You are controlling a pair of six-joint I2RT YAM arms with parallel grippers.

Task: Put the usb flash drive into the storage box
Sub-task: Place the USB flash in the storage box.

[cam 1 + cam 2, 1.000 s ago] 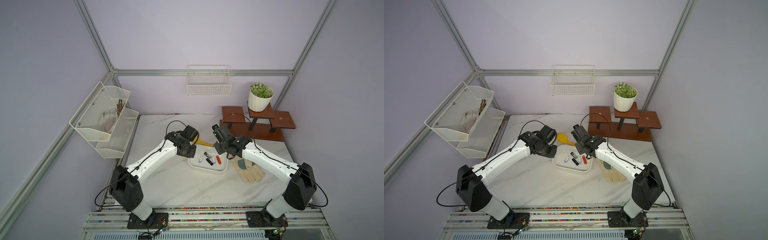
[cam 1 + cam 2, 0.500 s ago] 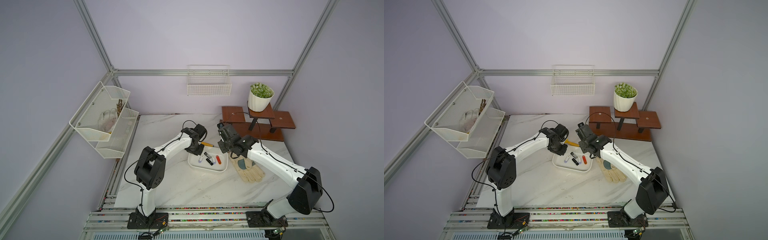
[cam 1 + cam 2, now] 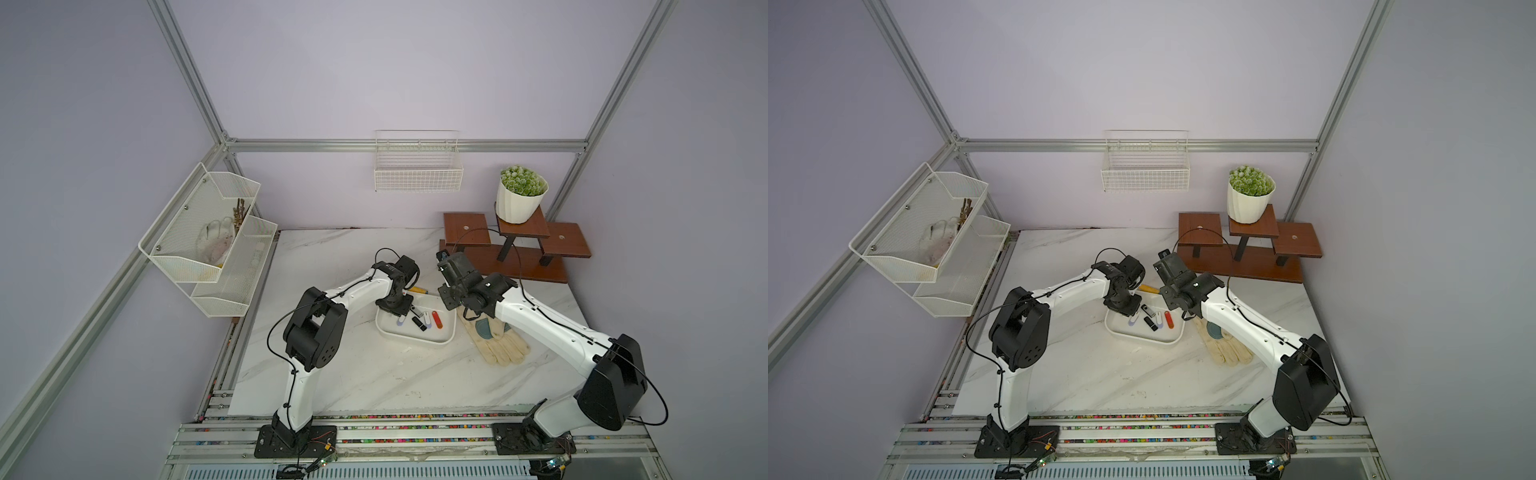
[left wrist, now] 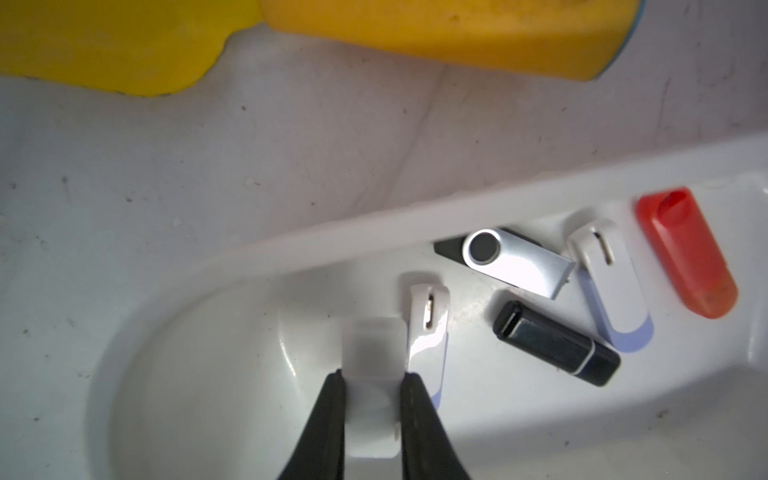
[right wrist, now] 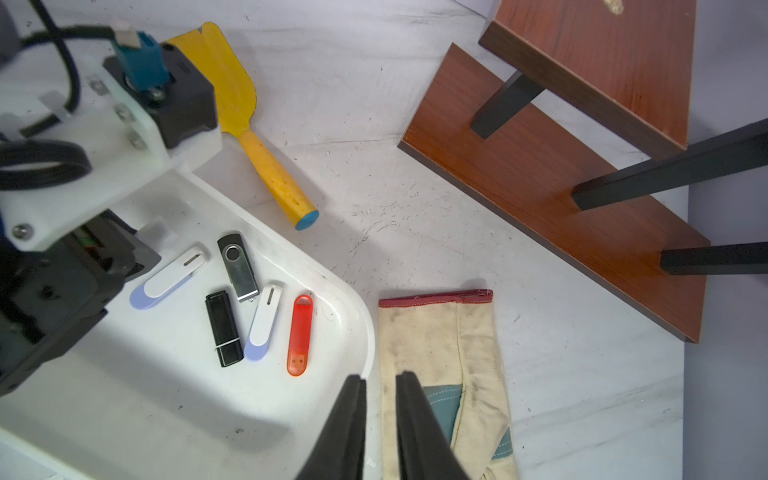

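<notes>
While my left end effector grips a white usb flash drive over the storage box beside other drives, only its release remains, I judge; right end effector partly open, empty.

- We see a yellow trowel lying flat on the marble table.
- A cream work glove with a red cuff edge lies flat on the table.
- At the back, a brown stepped wooden stand carries a white potted plant on its highest step.
- A white wire basket hangs on the back wall.
- A two-tier mesh rack hangs at the side, and we make out something pale and glove-like in its upper tier.
</notes>
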